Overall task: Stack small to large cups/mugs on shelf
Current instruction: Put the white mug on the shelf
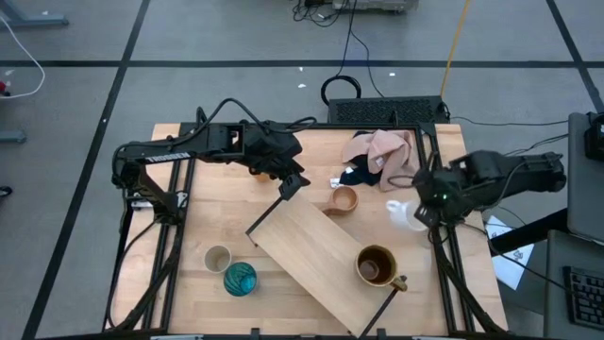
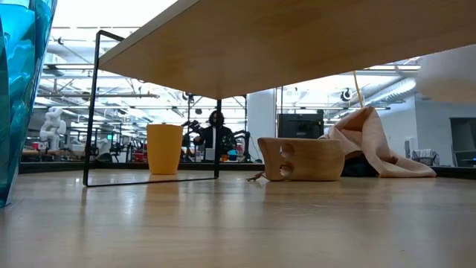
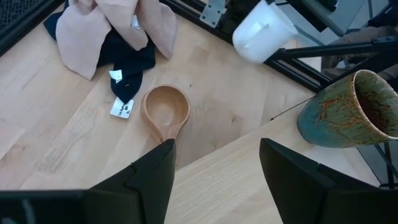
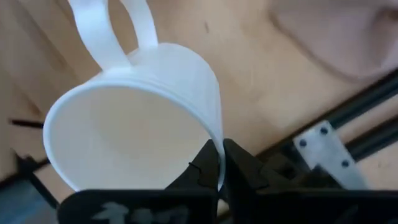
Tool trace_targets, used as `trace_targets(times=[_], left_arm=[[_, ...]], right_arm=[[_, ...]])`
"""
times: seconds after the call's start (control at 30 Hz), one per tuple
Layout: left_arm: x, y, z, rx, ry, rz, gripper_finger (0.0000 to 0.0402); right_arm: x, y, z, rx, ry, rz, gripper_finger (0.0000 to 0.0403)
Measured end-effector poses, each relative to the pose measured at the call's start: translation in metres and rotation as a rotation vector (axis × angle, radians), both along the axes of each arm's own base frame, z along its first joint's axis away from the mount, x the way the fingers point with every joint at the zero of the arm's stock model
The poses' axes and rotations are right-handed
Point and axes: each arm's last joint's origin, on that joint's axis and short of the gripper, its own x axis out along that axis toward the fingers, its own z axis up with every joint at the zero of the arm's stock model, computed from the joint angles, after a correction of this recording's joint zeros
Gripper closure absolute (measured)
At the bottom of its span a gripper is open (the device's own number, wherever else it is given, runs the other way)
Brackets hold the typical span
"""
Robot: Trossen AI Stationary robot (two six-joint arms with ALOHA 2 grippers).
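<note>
The light wooden shelf (image 1: 316, 253) lies slantwise across the table on its thin dark end rails (image 2: 97, 104). A dark brown handled mug (image 1: 376, 265) stands on its right end. A tan handled cup (image 1: 342, 199) sits on the table beyond the shelf. A beige-grey cup (image 1: 218, 258) and a teal cup (image 1: 240, 278) stand near the left front. An orange cup (image 2: 164, 148) stands at the far side. My left gripper (image 3: 217, 180) hovers open over the shelf's far corner. My right gripper (image 1: 425, 212) is shut on the white mug (image 1: 406, 214) at the right. My right gripper pinches the white mug's rim wall (image 4: 216, 134) with one finger inside and one outside, on the side away from the handle (image 4: 112, 31). The fingers come steeply from above. The mug hangs tilted below them, lifted clear of the table (image 2: 450, 74).
A pink cloth (image 1: 387, 149) lies heaped on a navy cloth (image 1: 363, 175) at the table's far edge, just beyond the tan cup. Dark frame rails (image 1: 444, 255) run along the table's left and right sides. Bare tabletop (image 1: 222, 208) lies left of the shelf.
</note>
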Motion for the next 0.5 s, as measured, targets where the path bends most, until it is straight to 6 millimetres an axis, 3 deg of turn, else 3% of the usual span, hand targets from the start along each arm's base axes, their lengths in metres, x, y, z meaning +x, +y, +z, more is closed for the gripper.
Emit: trace_targets(times=[0.37,0.5], left_arm=[[0.001,0.001,0.002,-0.033,-0.027,-0.028,0.0167],[0.005,0.001,0.007,-0.057,-0.095,-0.046,0.0167]], right_arm=[[0.006,-0.015,0.061,-0.044,-0.281,-0.043,0.0403],[0.018,-0.015,0.081,0.019,-0.421,-0.023,0.0403]])
